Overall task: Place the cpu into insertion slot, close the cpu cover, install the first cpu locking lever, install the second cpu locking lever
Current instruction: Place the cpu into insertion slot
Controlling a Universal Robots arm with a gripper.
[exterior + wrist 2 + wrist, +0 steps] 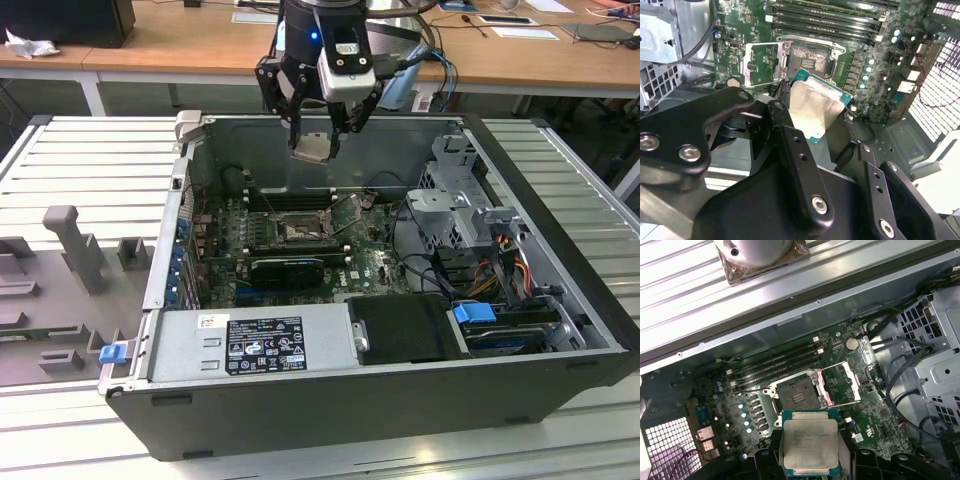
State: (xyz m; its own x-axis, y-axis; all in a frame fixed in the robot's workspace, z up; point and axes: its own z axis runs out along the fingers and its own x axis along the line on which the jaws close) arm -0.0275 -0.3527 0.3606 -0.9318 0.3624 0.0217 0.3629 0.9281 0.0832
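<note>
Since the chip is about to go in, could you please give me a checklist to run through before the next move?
1. The gripper is shut on the cpu: ok.
2. The insertion slot is bare, nothing in it: ok.
3. The cpu cover is swung open beside the slot: ok.
4. The cpu is square to the slot: cannot tell.
5. The cpu is seated: not ok, it hangs above the case.

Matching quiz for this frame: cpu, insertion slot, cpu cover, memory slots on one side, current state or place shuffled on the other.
1. cpu
2. insertion slot
3. cpu cover
4. memory slots

A. swung open beside the slot
B. gripped by the pincer, above the board
C. long black rows with white end clips
D. empty, contacts exposed

Pairs: 1-B, 2-D, 3-A, 4-C
</note>
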